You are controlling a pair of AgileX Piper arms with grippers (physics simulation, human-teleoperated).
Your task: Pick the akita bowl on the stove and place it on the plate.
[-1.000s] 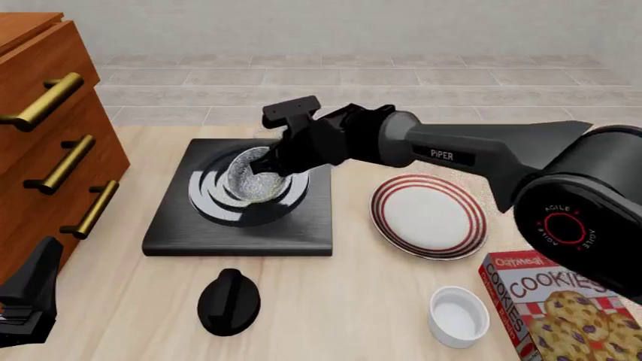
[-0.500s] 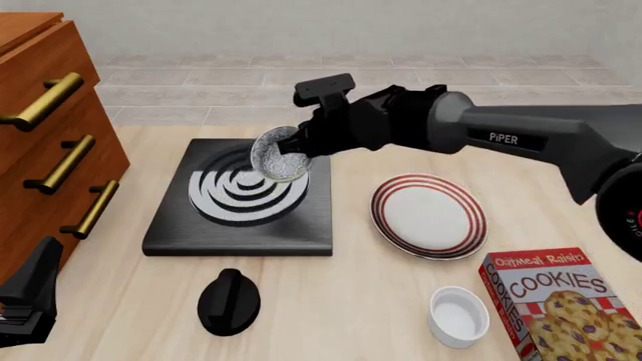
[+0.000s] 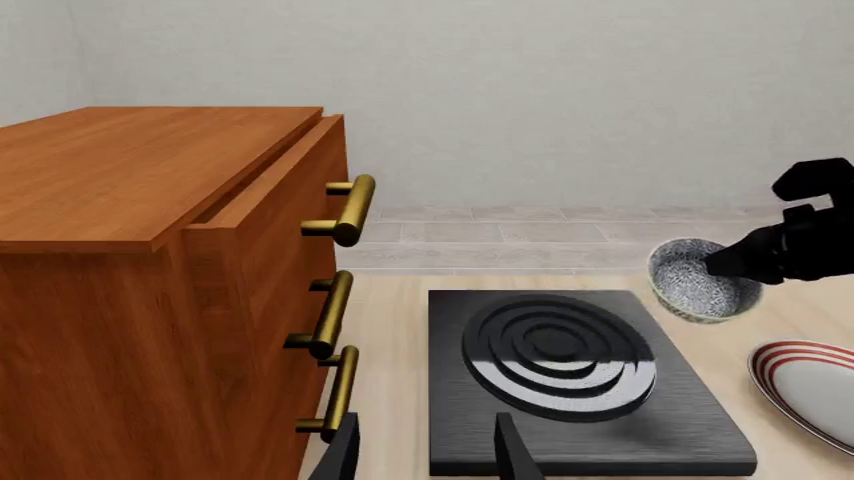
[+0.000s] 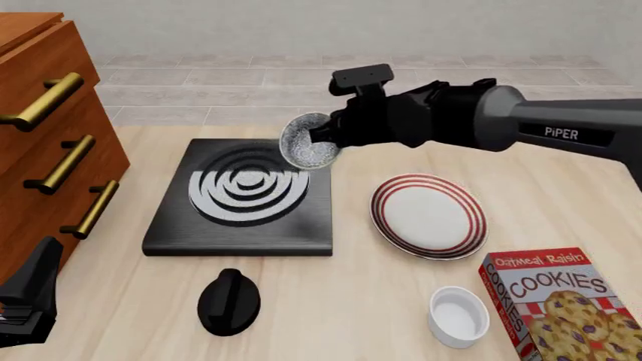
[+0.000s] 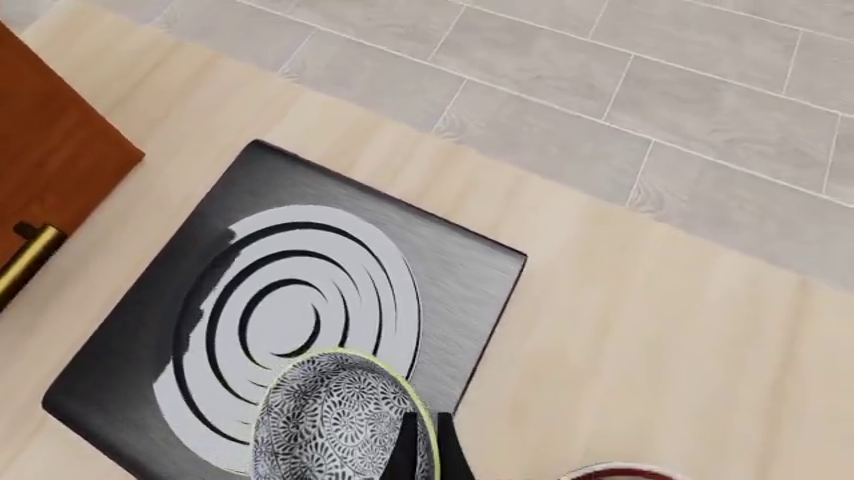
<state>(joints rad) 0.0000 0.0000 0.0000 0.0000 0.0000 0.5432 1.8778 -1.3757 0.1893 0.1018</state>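
Lifted and carried rightward since a second ago, the small speckled grey-and-white akita bowl (image 4: pixel 309 142) hangs tilted over the flat black stove's (image 4: pixel 240 241) far right corner, right jaws clamped on its rim. That thin rim pinch could slip before the red-ringed white plate (image 4: pixel 429 216).

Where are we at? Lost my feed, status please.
Right gripper shut on bowl, lifted above stove edge. Left gripper open, idle. Plate bare, path open.

A simulated kitchen: stove (image 4: pixel 240 199), plate (image 4: pixel 429 216), cookie box (image 4: pixel 561 308), wooden drawers (image 4: pixel 50 143).
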